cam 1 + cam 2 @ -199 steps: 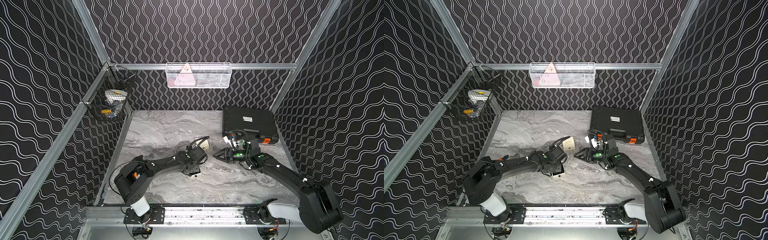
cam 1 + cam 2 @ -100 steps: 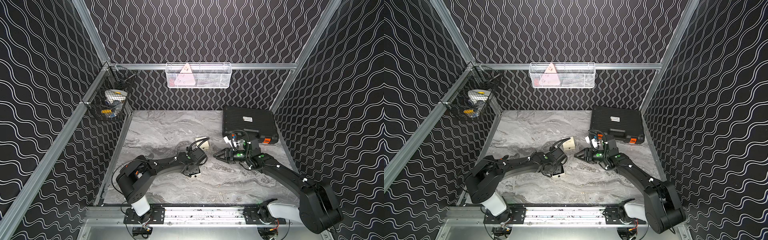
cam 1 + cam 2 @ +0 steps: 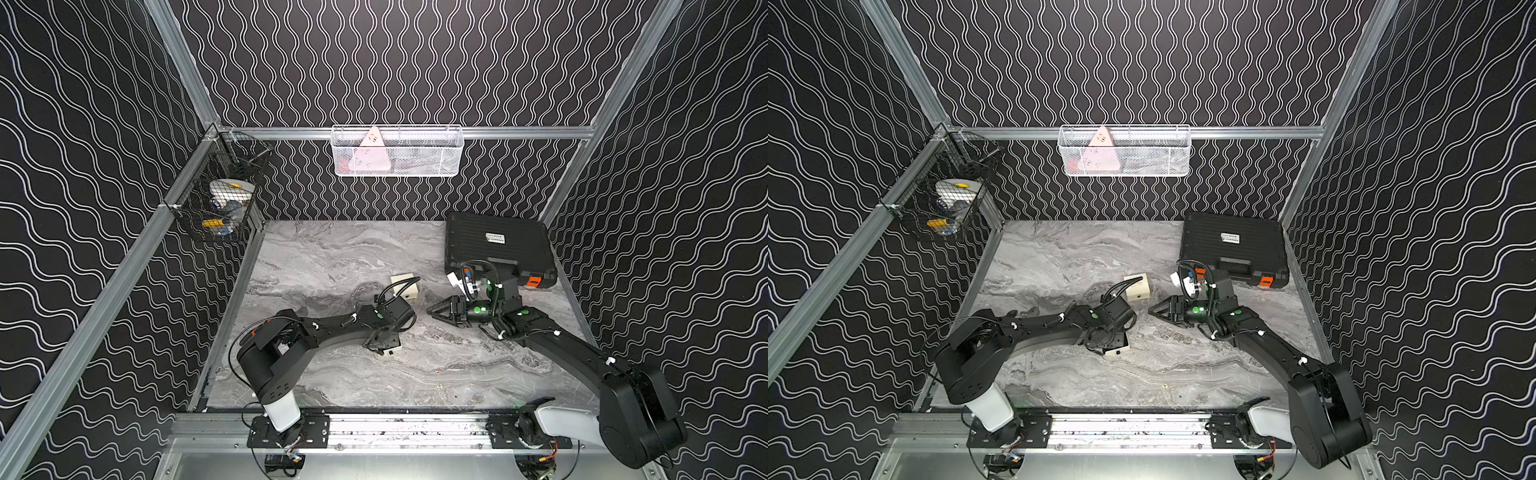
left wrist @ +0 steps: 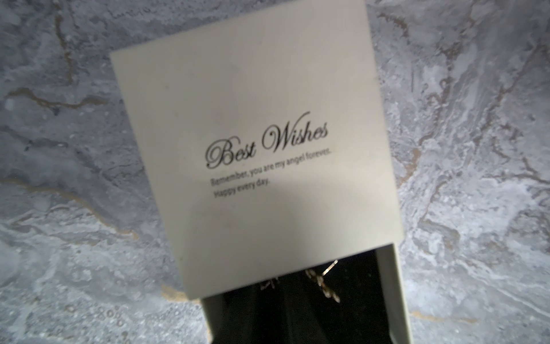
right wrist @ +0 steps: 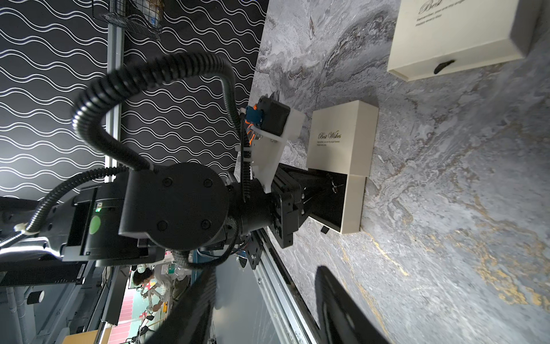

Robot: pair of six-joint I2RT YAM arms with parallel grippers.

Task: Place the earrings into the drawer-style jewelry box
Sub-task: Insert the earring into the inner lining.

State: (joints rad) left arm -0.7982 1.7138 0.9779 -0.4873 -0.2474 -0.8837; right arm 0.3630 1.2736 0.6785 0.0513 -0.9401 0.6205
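Because the left arm (image 3: 332, 332) has its jaws down inside the pulled-out drawer (image 4: 395, 297) of the jewelry box (image 4: 262, 134), we judge that the coming move turns on the drawer's line of travel. The earrings (image 4: 323, 284) lie on the drawer's black lining, just at the mouth of the cream sleeve (image 5: 336, 155). We see at least two gold pieces side by side, with a dark wedge between them in the left wrist view, likely the jaw tips. We read the left jaws as drawn together; whether they pinch anything we cannot tell, black against black.

In both top views the drawer sticks out of the sleeve toward the robot's base, its front wall facing the near edge of the tabletop (image 3: 332, 266). Its long axis therefore runs roughly front to back. Closing it would mean lifting clear, then pushing that front wall away from the base.

The left arm is right on the drawer. The right arm (image 3: 565, 347) hangs well apart to the right, its jaws apart and empty, nearer the second box (image 3: 405, 286) farther back. Whether more earrings lie loose on the veined marble we cannot make out.
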